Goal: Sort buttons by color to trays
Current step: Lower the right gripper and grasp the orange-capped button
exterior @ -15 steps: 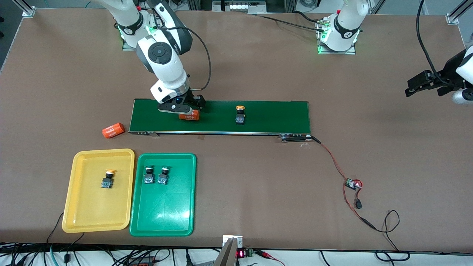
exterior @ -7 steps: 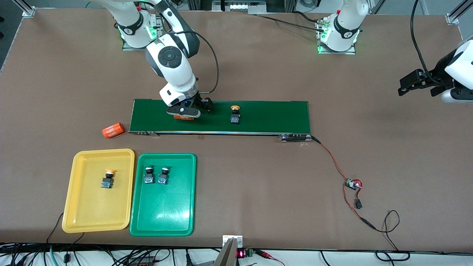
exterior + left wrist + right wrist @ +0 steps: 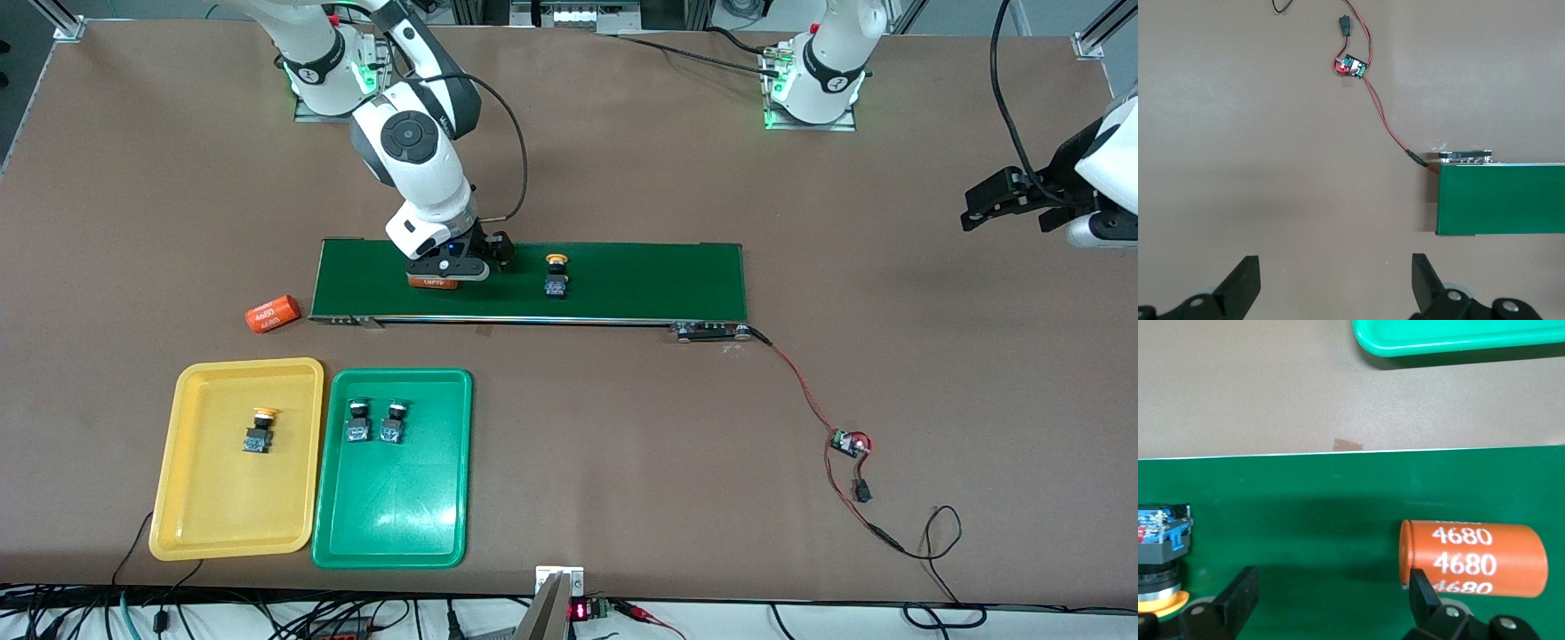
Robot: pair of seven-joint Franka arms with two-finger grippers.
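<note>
right hand (image 3: 444, 271) low, open, left hand (image 3: 1013, 197) raised, open

you're probably in a robotics lab: a conveyor belt (image 3: 622, 280), a bare circuit board (image 3: 849, 442) and loose wiring (image 3: 925, 538) on the table (image 3: 622, 462).

Glossy plastic trays (image 3: 391, 533); matt belt (image 3: 658, 280), tabletop (image 3: 622, 444).

green belt (image 3: 640, 280) mid-table w/ an orange cyl (image 3: 1475, 559) on it, 2nd orange cyl (image 3: 271, 313) on the table just off its end. red wire (image 3: 805, 396) to small board (image 3: 849, 442).
</note>
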